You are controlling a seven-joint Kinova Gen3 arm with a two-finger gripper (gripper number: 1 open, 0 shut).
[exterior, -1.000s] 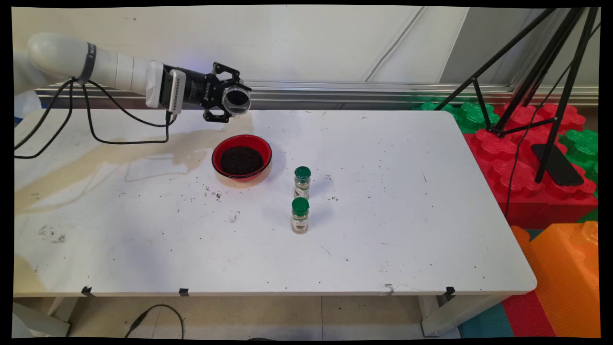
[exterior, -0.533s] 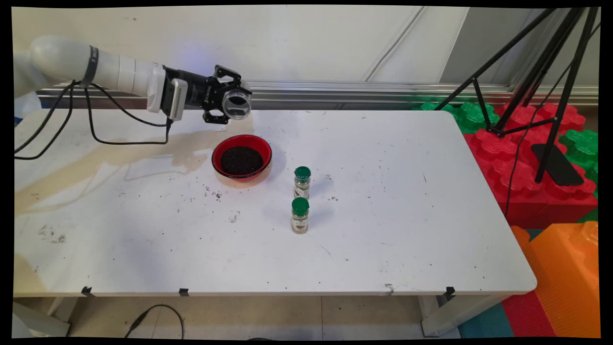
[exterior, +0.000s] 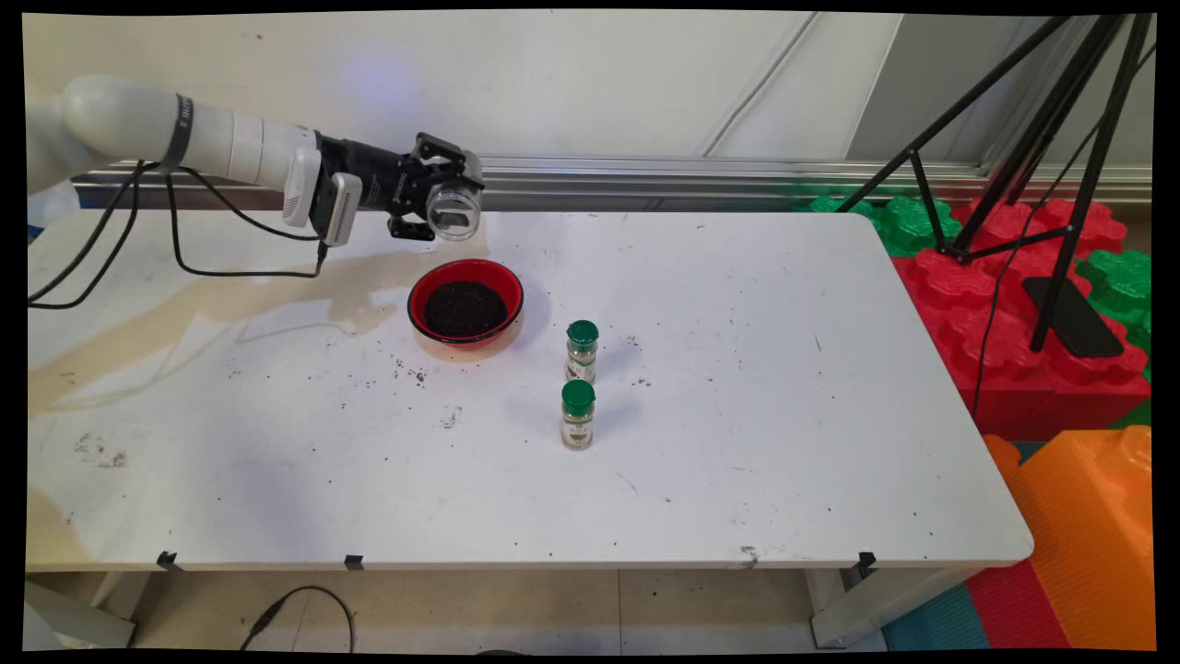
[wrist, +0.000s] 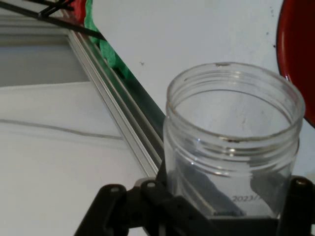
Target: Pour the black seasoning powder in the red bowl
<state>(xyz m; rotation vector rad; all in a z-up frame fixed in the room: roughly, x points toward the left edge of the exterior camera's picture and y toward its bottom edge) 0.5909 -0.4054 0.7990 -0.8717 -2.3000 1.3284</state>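
One clear threaded plastic jar (wrist: pixel 231 142) clenched in black gripper (exterior: pixel 441 198), above round red bowl (exterior: pixel 466 302) of dark granules.

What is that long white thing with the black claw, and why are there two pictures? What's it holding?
The long white thing is a robot arm. At its end is a black gripper, its hand, with two fingers. The fingers are shut on a clear plastic jar with no lid, held on its side in the air near the table's far edge.

The wide picture comes from a camera standing above the white table, looking down across it. The close-up comes from a small camera on the robot's hand, so you look along the fingers at the jar's open mouth. The jar looks empty.

On the table, just below the jar in the wide picture, sits a red bowl full of something dark and crumbly. Nearby stand two little spice bottles with green caps, one farther back and one closer. Dark crumbs are scattered about.
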